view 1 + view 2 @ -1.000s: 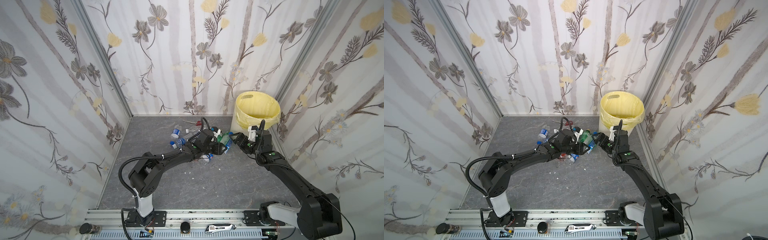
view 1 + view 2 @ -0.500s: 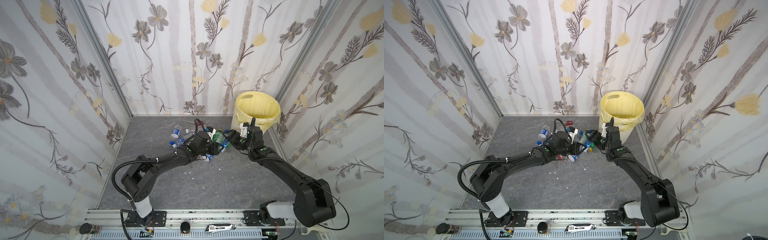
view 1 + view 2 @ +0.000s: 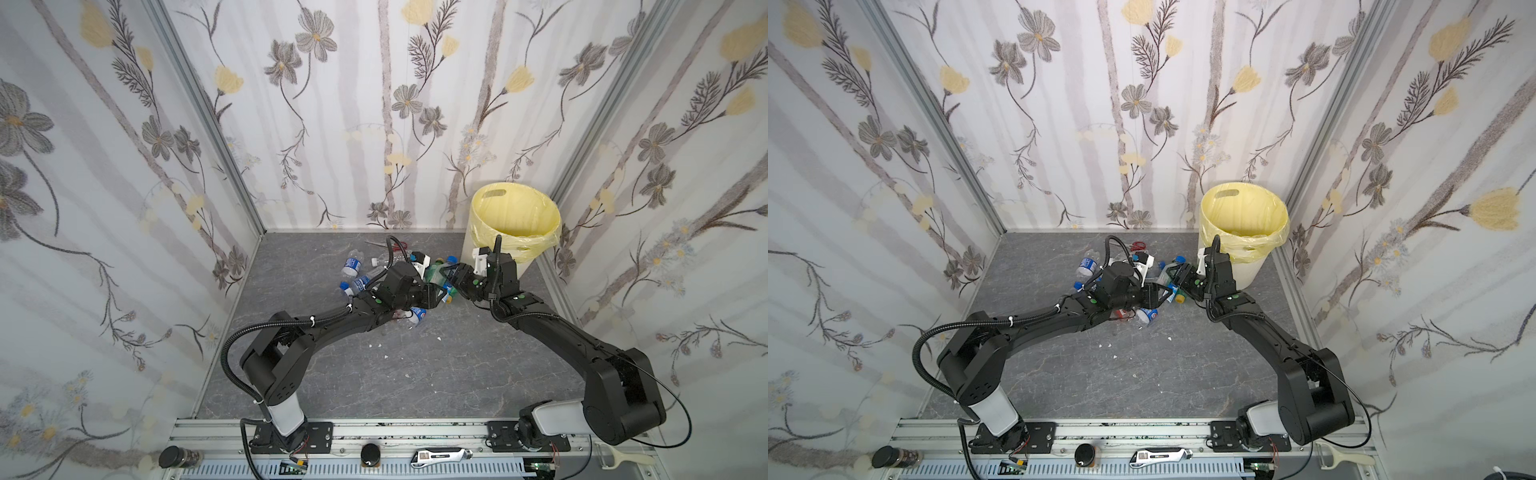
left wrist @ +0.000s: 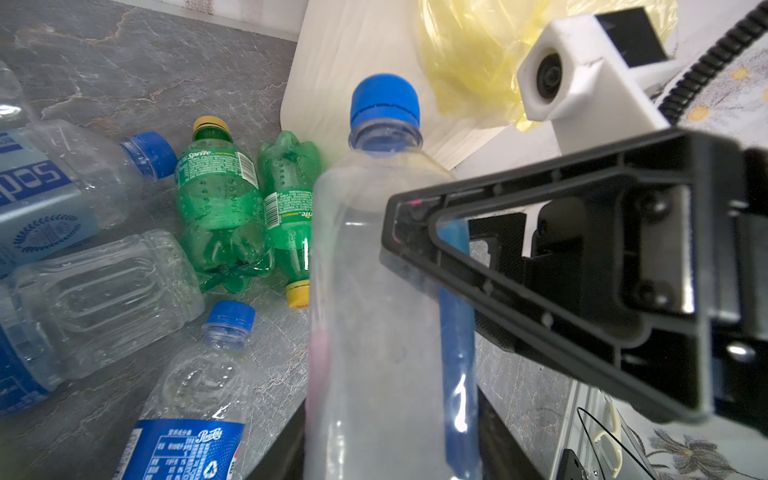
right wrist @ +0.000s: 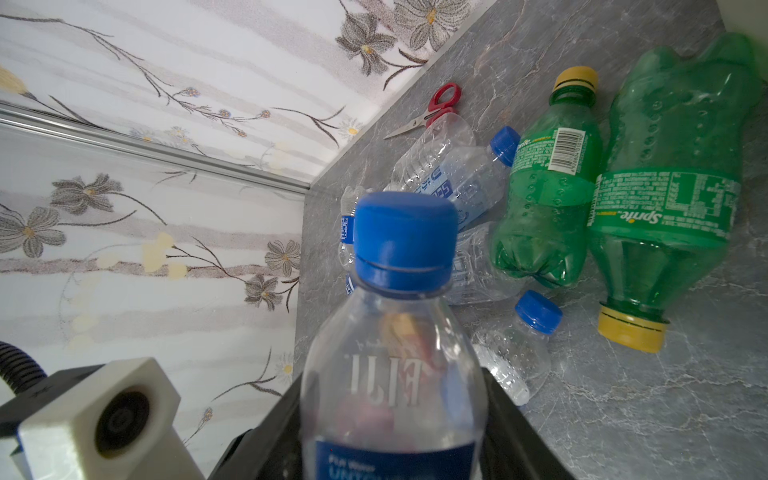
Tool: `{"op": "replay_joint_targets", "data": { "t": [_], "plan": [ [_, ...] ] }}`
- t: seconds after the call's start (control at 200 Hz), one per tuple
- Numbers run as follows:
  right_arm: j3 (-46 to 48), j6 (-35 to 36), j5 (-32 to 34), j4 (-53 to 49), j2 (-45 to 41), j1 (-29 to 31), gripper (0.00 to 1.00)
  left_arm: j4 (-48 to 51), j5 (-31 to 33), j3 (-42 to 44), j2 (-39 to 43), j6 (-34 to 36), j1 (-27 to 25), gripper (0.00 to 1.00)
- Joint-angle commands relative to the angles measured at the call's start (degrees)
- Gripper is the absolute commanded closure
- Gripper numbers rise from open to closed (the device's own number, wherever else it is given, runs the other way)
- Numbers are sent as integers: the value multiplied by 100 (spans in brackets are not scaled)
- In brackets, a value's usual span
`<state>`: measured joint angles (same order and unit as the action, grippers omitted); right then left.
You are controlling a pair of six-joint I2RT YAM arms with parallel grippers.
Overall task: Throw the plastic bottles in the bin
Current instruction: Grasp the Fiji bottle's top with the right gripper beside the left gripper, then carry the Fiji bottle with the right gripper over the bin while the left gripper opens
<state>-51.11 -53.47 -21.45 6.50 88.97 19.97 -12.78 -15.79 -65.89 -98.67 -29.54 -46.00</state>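
Clear blue-capped bottle (image 4: 374,291) held above counter (image 3: 415,374), just beside bin (image 3: 555,222) base. Jaws of left gripper (image 3: 437,296) clamped on lower body. Jaws of right gripper (image 3: 453,275) straddle same bottle, contact not discernible. Looks empty, likely light; thin wall dents, slick. Best hold: label band or stiff neck. On counter near bin: other bottles (image 4: 220,199).

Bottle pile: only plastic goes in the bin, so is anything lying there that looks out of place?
Yes: red-handled scissors lie on the floor at the pile's far edge, beside a clear bottle near the back wall. They are no bottle.
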Motion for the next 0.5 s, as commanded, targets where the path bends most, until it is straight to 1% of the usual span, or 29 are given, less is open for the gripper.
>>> {"op": "replay_joint_targets", "data": {
  "t": [0.0,0.055,0.24,0.4,0.495],
  "plan": [
    [-50,13,-113,246,90,50,44,-261,-29,-90,-47,45,10,49],
    [-68,24,-114,239,99,49,47,-261,-25,-94,-63,31,11,47],
    [-341,265,6,-78,72,-2,47,-230,87,-13,26,56,28,42],
    [-738,534,100,-430,79,-105,48,-15,204,11,240,210,72,28],
    [-1068,735,189,-713,99,-180,49,98,342,-20,444,365,80,17]
  ]
}}
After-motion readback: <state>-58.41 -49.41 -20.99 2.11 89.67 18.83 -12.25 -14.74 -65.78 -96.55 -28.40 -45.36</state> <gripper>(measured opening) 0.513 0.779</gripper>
